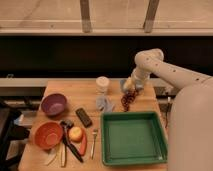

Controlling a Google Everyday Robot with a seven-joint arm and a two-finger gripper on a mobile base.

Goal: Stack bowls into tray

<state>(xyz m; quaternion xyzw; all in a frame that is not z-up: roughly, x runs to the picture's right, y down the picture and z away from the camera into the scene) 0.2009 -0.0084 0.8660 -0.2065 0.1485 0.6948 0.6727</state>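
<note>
Across the table (pixel 70 92) from the tray (pixel 132 115), the purple bowl (pixel 54 104) and orange bowl (pixel 48 135) look light, stiff and slick, so pinch a rim with your tool (pixel 129 86), jaws apart and empty at the far edge.

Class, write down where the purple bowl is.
In the camera view the purple bowl sits on the left of the table, just behind the orange bowl; the gripper hangs over the back right.

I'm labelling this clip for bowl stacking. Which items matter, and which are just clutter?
Job: purple bowl, orange-red bowl, green tray, end effector at the far side of the table, right of the white cup.
Lying about: white cup, fork, round fruit, reddish bunch, dark handset.
</note>
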